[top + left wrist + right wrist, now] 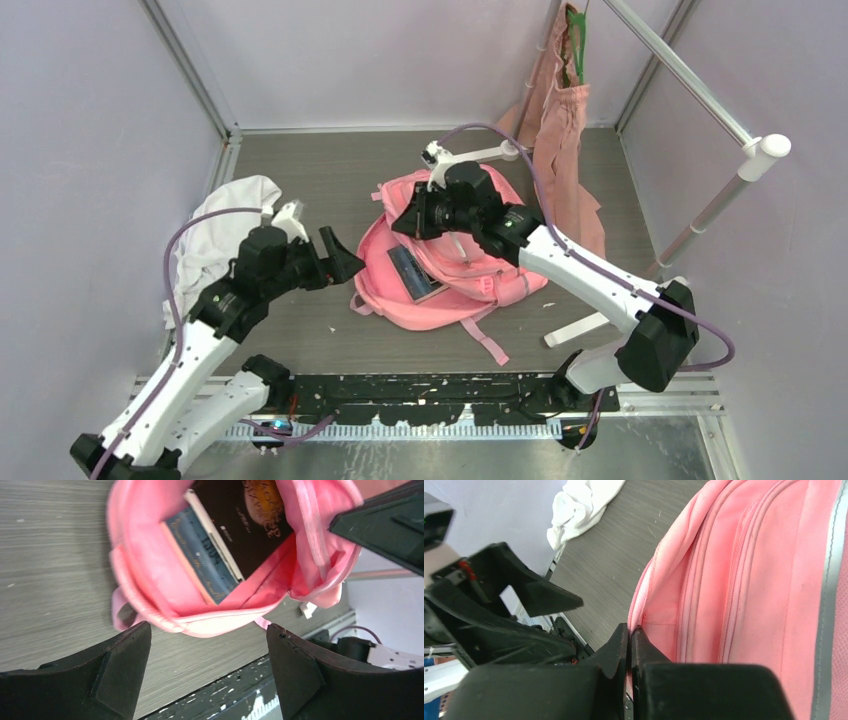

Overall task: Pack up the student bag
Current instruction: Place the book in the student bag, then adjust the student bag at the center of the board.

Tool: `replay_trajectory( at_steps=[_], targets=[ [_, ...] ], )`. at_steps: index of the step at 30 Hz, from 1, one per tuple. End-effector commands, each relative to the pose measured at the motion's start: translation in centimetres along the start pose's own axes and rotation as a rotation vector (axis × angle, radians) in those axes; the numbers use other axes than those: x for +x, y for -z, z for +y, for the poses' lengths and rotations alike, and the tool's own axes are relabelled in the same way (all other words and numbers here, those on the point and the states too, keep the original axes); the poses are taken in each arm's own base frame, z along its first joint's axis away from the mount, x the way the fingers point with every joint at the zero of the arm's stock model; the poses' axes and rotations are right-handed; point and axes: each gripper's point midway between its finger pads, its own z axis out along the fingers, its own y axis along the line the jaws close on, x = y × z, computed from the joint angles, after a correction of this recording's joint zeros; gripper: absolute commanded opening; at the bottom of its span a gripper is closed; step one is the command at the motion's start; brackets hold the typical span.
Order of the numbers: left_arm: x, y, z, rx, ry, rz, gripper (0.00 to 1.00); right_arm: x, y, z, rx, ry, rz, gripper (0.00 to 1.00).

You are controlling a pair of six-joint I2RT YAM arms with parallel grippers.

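The pink student bag [470,270] lies on the table with its main opening gaping to the left. Inside the opening rest a blue book [207,565] and a dark-covered book [240,525], seen from above as one dark slab [415,272]. My left gripper [340,255] hovers just left of the bag's mouth, open, with nothing between its fingers [125,655]. My right gripper [410,222] is shut on the fabric rim of the bag [749,580] at the upper edge of the opening, and the pink edge is pinched between the fingers [644,650].
A crumpled white cloth [225,225] lies at the left wall. A dusty-pink tote [565,130] hangs on a green hanger from a white rack [700,90] at the back right, and the rack's feet [470,153] reach behind the bag and to its right. A black rail [430,390] runs along the near edge.
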Motion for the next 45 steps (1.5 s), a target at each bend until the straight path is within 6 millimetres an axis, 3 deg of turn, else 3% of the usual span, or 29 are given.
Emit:
replay_trajectory(
  at_steps=[1,3,4,5,7,10,13,16,20,25,30,35,38,41,45],
  targets=[
    [-0.4,2.3,3.1,-0.134,-0.010,-0.089,0.85,0.8,-0.8,1.0,-0.053,-0.010,-0.032,0.10],
    [-1.0,3.3,2.5,-0.109,-0.008,-0.133,0.84,3.3,-1.5,-1.1,0.020,-0.026,0.060,0.59],
    [-1.5,3.7,2.6,-0.115,-0.007,-0.169,0.84,4.2,-1.3,-1.9,0.053,-0.027,0.097,0.78],
    [-1.9,4.1,2.7,-0.118,-0.011,-0.200,0.84,5.2,-0.9,-2.7,0.088,-0.025,0.129,0.88],
    [-2.4,4.6,2.8,-0.125,-0.042,-0.224,0.85,5.6,0.3,-3.7,0.131,0.003,0.124,0.98],
    [-2.5,4.0,3.0,-0.161,-0.094,-0.172,0.87,4.2,2.6,-6.0,0.269,0.041,0.039,1.00],
    [-2.3,2.2,3.4,-0.211,-0.124,-0.078,0.88,2.5,5.3,-9.0,0.441,0.034,-0.078,1.00],
    [-2.8,0.1,3.3,-0.229,-0.132,-0.026,0.86,2.3,7.5,-11.9,0.557,-0.036,-0.147,1.00],
    [-3.6,-4.1,3.1,-0.222,-0.142,0.006,0.85,4.0,8.7,-15.1,0.601,-0.138,-0.101,1.00],
    [-1.3,-9.6,-0.1,-0.014,-0.118,0.199,0.78,6.6,8.6,-17.1,0.597,-0.256,0.013,1.00],
    [0.8,-12.8,3.3,-0.113,-0.116,0.307,0.75,9.9,7.5,-18.3,0.601,-0.334,0.073,1.00],
    [4.1,-14.0,5.4,-0.124,-0.085,0.400,0.74,12.4,5.6,-19.4,0.587,-0.395,0.118,1.00],
    [6.5,-13.9,6.5,-0.129,-0.040,0.448,0.70,12.6,4.3,-19.8,0.580,-0.391,0.159,1.00],
    [9.0,-12.6,6.3,-0.088,0.044,0.486,0.62,12.5,2.8,-20.1,0.573,-0.371,0.204,1.00],
    [12.4,-9.7,4.7,-0.058,0.067,0.496,0.62,11.9,0.6,-20.8,0.569,-0.348,0.241,1.00]
  ],
)
